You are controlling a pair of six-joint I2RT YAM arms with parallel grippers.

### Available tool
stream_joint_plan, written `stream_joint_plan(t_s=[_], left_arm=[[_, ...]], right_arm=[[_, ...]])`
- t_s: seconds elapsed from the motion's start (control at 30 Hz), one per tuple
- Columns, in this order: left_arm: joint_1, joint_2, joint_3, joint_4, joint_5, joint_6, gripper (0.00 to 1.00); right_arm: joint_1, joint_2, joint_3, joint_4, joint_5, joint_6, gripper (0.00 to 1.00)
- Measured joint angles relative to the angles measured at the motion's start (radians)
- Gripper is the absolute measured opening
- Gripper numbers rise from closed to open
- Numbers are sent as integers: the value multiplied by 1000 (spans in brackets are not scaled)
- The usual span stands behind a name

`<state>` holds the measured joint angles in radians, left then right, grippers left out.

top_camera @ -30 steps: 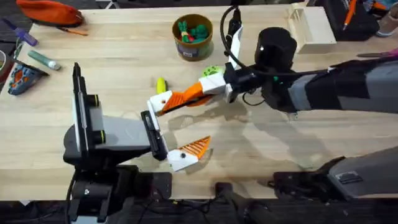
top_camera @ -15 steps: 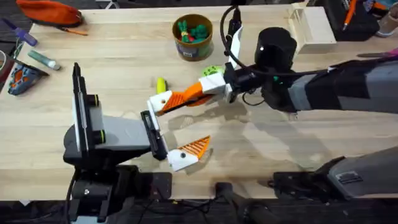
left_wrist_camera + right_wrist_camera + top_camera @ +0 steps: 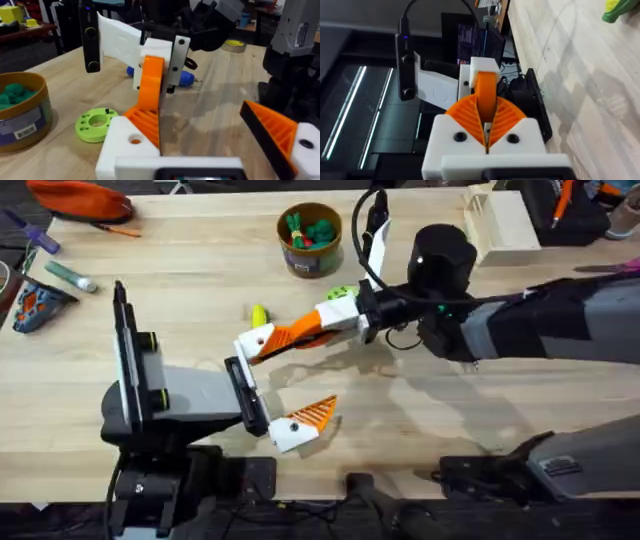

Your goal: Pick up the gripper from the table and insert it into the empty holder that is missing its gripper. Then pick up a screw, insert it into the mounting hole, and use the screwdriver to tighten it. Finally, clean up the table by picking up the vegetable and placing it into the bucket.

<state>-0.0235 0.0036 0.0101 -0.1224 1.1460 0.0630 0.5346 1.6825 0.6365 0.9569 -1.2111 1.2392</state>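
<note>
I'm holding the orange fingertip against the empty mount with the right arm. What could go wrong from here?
1. The gripper meets the holder while pinched in the right gripper. The pictures don't show whether it is fully seated, so opening now could drop it.
2. The vegetable and the green disc lie close beside the right arm; pulling back low might knock them.
</note>
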Motion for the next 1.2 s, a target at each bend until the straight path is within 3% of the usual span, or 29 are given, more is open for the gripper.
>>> stream_joint_plan(t_s=[1.2], left_arm=[[0,0,0,1,-6,-1,986]], right_arm=[[2,0,-4,1,12,16,8]])
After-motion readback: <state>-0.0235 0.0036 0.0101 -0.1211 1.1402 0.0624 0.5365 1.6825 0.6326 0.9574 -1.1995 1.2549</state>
